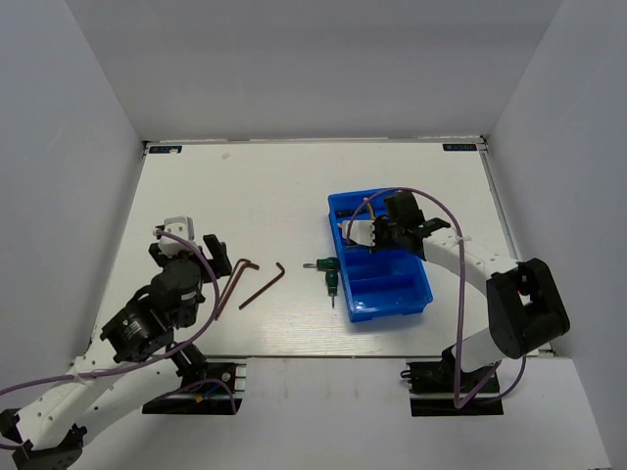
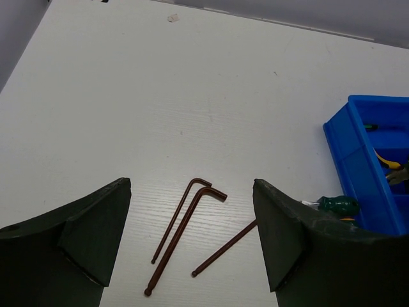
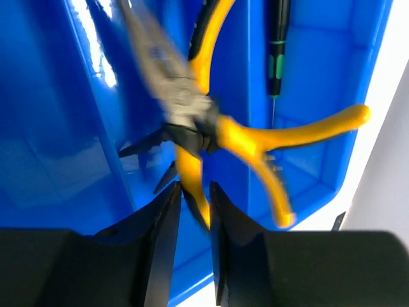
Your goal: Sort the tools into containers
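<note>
Right gripper [image 3: 195, 192] hangs inside the blue tray [image 3: 57, 128], jaws narrowly apart about one handle of the yellow-handled pliers [image 3: 236, 137]; grip or release cannot be told. Best released low, within one compartment.

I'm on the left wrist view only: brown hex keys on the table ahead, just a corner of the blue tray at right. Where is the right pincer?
Observer: The right pincer is over the far half of the bright blue rectangular plastic tray.
Operator: Holding anything?
Observer: One handle of the yellow-handled pliers runs down between its fingers. The pliers are blurred, so I cannot tell whether they are gripped.
Operator: Anything else in there?
Observer: A thin dark-handled screwdriver with a green band lies in the tray beside the pliers.
</note>
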`<state>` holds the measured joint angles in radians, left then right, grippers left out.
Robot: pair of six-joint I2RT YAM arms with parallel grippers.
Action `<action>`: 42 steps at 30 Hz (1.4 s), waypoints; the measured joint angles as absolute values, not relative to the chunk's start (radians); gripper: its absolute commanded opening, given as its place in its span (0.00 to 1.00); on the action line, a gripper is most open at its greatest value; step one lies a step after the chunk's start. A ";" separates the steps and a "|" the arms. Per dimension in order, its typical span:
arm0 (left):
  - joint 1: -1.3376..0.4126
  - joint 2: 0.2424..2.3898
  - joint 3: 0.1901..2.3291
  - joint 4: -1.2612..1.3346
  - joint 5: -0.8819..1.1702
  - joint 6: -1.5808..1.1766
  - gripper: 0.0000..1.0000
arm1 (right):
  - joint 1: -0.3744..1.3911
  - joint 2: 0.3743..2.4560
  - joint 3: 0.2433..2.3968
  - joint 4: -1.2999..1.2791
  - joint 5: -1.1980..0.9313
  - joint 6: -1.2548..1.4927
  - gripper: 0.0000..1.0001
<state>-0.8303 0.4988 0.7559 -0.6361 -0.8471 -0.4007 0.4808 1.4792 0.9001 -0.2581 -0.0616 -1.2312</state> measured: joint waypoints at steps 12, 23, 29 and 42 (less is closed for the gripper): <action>-0.830 0.799 0.755 -0.586 -0.627 -0.339 0.88 | 0.461 1.449 0.928 -0.281 -0.112 -1.119 0.36; -0.739 1.351 0.987 -0.665 -0.307 -0.237 0.38 | 0.378 1.366 1.234 -0.495 -0.214 -0.319 0.25; -0.686 1.461 0.998 -0.662 -0.182 -0.190 0.53 | 0.358 1.235 1.079 -0.560 -0.340 -0.218 0.24; -0.608 1.631 0.992 -0.611 -0.012 -0.121 0.46 | 0.283 1.142 1.016 -0.574 -0.408 -0.167 0.24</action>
<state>-0.6083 1.6306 0.9920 -0.6113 -0.0116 -0.1211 0.2832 1.1416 1.0157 -0.5739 -0.4076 -0.1669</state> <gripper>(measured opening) 0.494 0.242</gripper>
